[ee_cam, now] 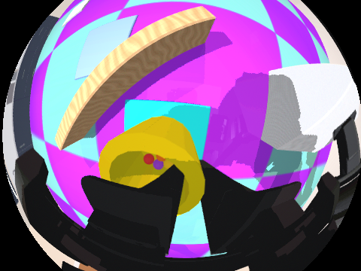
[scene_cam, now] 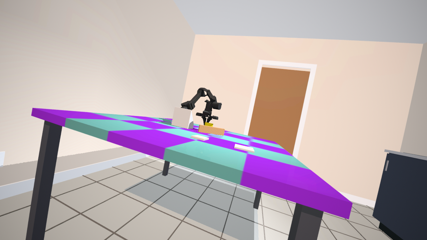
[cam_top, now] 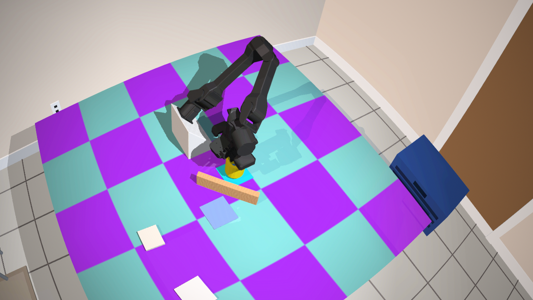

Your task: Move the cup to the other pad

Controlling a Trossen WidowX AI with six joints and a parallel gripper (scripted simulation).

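The yellow cup [cam_top: 234, 172] [scene_cam: 208, 124] [ee_cam: 150, 139] is upright over the cyan pad [cam_top: 246, 177] [ee_cam: 143, 109], very low; whether its base touches the pad is hard to tell. My gripper [scene_cam: 205, 122] [ee_cam: 191, 163] is shut on the cup's wall at its rim. A red marble [ee_cam: 148, 159], a purple marble [ee_cam: 158, 164] and part of an orange one [ee_cam: 161, 158] show inside the cup. The periwinkle pad [cam_top: 219, 212] [scene_cam: 215, 135] [ee_cam: 103, 45] lies bare beyond the wooden bar.
The wooden bar [cam_top: 227, 187] [scene_cam: 211, 130] [ee_cam: 131, 64] stands between the two pads. A white wedge-like block [cam_top: 179, 134] [scene_cam: 181, 117] [ee_cam: 320, 102] stands beside the arm. Two white tiles [cam_top: 150, 237] [cam_top: 195, 289] lie farther from the arm.
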